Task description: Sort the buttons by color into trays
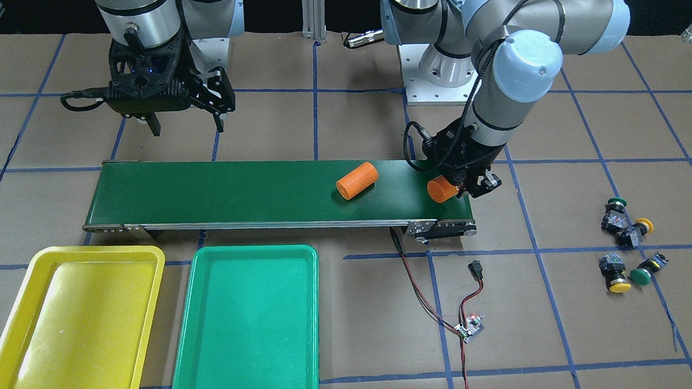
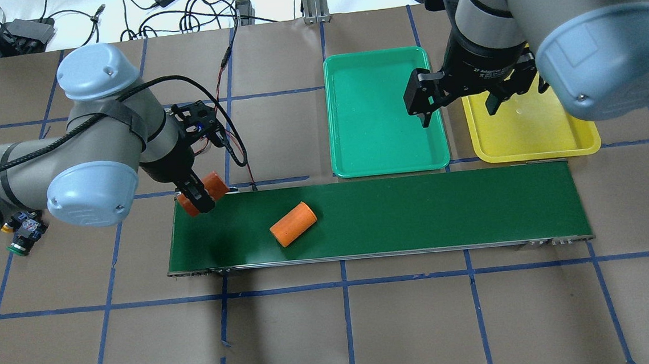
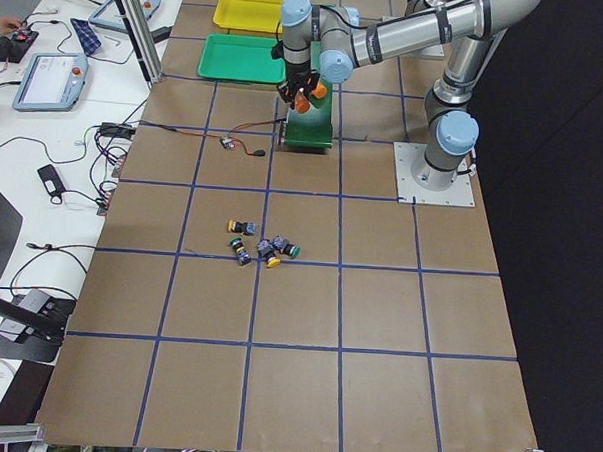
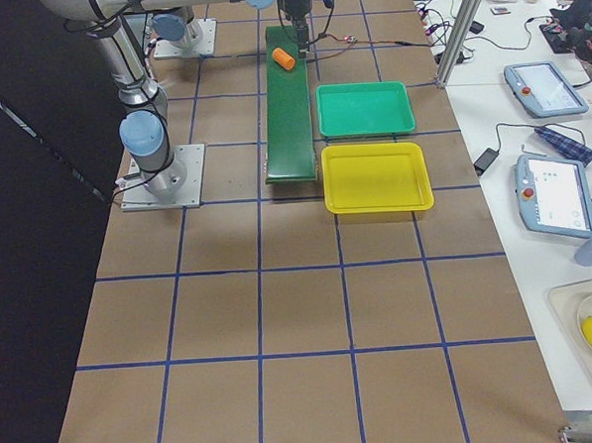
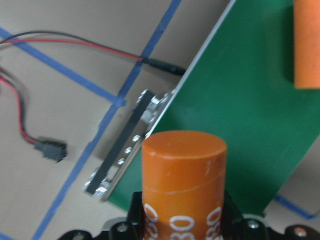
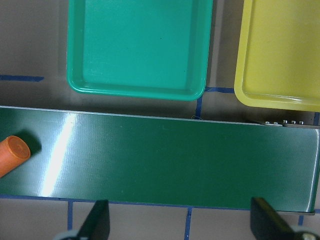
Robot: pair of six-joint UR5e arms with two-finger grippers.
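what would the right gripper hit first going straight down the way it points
Probably the bare conveyor belt, near its tray-side edge; depth is unclear, so the right gripper might land on the table paper beside it.

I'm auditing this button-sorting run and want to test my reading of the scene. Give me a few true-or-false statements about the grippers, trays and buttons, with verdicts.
1. The left gripper is shut on an orange cylinder. True.
2. A button lies in the yellow tray. False: that tray is empty. All four buttons lie on the table, past the end of the conveyor belt.
3. The right gripper is open and holds nothing. True.
4. Two cylinders lie loose on the conveyor belt. False: only one loose cylinder lies there. The other is in the left gripper.
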